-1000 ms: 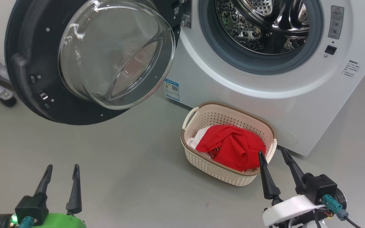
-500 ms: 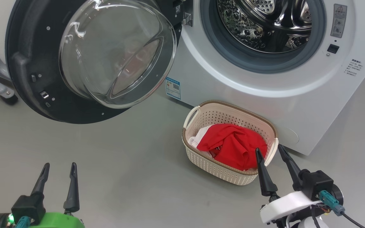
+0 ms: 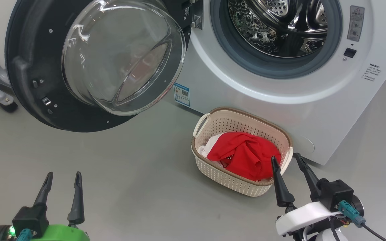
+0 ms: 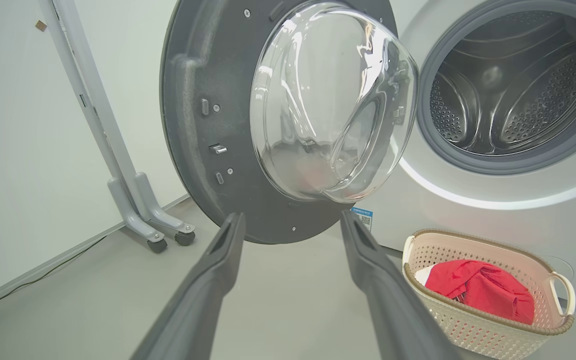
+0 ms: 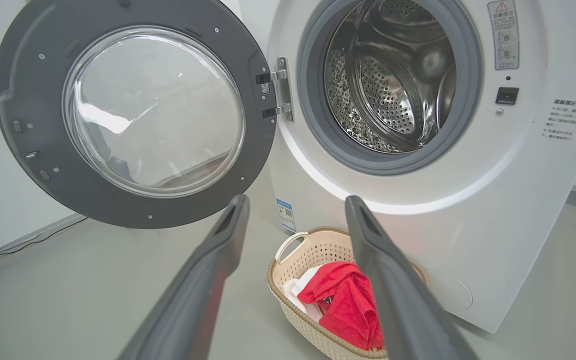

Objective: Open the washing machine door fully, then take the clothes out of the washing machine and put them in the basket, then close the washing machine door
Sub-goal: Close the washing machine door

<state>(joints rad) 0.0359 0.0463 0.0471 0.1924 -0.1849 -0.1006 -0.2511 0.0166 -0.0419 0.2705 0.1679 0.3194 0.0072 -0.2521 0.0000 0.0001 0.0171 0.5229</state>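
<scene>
- At 7 o'clock of the head view, the left gripper (image 3: pixel 63 173) hangs over the floor (image 3: pixel 129 187), its 2 fingers spread with nothing between them. At 5 o'clock the right gripper (image 3: pixel 284 156) is likewise spread and empty, its tips just beside the basket (image 3: pixel 226 180).
- Same view: the washing machine door (image 3: pixel 28 67) stands swung wide at 10 o'clock. The drum (image 3: pixel 280 26) of the washing machine (image 3: pixel 280 110) shows bare steel at 1 o'clock. The clothes (image 3: pixel 246 154), red over white, lie heaped in the basket, close against the machine's front.
- Against 1 second ago, little differs. The right gripper has crept slightly up toward the basket and the left has shifted a touch. Door, basket and clothes sit as they did.
- Left wrist view: the parted fingers frame the door's lower rim (image 4: pixel 188 100) at 12 o'clock. The filled basket (image 4: pixel 468 320) sits at 4 o'clock.
- Right wrist view: the open fingers straddle the basket (image 5: pixel 298 310) at 6 o'clock. The door is at 10 o'clock and the drum (image 5: pixel 388 90), as far as it can be seen, holds no cloth.
- Judgement: unloading looks finished, so only closing the door seems left. The left gripper is the one nearer the door.
</scene>
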